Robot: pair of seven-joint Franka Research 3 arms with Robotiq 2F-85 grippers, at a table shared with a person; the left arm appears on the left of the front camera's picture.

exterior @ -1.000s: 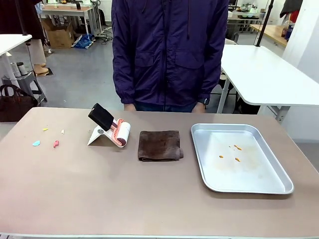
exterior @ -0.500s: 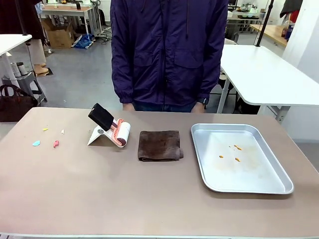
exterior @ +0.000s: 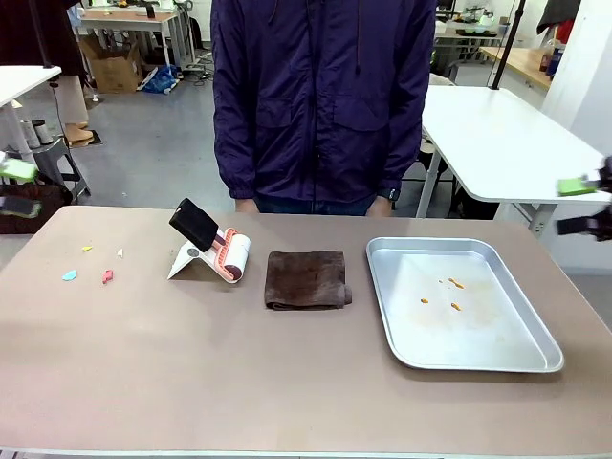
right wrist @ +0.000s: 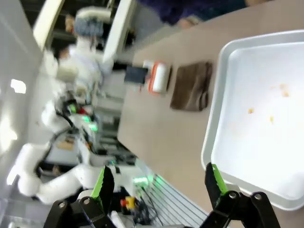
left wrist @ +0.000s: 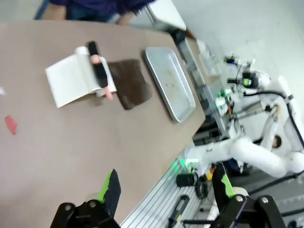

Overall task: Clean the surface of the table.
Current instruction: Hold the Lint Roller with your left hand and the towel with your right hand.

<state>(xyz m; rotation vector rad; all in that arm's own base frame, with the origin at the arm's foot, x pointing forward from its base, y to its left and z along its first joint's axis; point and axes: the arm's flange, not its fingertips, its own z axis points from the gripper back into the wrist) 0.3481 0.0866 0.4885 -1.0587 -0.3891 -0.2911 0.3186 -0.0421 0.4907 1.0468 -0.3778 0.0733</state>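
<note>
Silver tray (exterior: pixel 497 330), on right part of beige-brown table (exterior: pixel 239 373): three orange crumbs (exterior: pixel 455 283) inside. Left of tray: folded brown cloth (exterior: pixel 306 279); farther left, lint roller (exterior: pixel 212 251) on white stand; farthest left, coloured scraps (exterior: pixel 107 276) by table's edge. Bare tabletop in front of tray. Left gripper (exterior: pixel 17 187), far left of tray, past table's edge, and right gripper (exterior: pixel 580 206), just right of tray: jaws wide, empty, newly in view since a second ago. Tabletop items unmoved.

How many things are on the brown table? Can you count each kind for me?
Roller: 1
Cloth: 1
Tray: 1
Coloured scraps: 4
Orange crumbs in the tray: 3
Total on the table: 10
</note>
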